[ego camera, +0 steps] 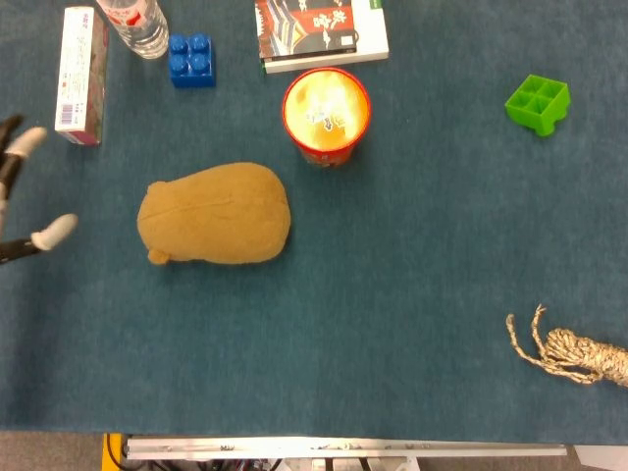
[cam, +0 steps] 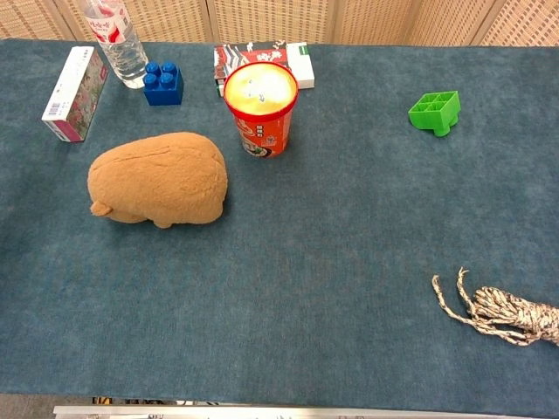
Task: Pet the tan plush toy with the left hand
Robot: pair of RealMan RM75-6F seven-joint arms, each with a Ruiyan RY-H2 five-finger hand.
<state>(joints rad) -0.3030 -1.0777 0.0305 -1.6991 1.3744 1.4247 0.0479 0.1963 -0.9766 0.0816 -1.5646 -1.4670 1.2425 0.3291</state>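
Note:
The tan plush toy (ego camera: 216,215) (cam: 160,179) lies alone on the blue cloth, left of centre, nothing touching it. Only a few fingertips of my left hand (ego camera: 20,196) show at the far left edge of the head view, well clear of the toy, spread apart and holding nothing. The chest view does not show that hand. My right hand appears in neither view.
A red noodle cup (ego camera: 326,115) stands just right of and behind the toy. At the back are a blue brick (ego camera: 191,59), a water bottle (ego camera: 135,22), a pink-white box (ego camera: 80,74) and a book (ego camera: 321,32). A green tray (ego camera: 538,103) and a rope bundle (ego camera: 574,352) lie right.

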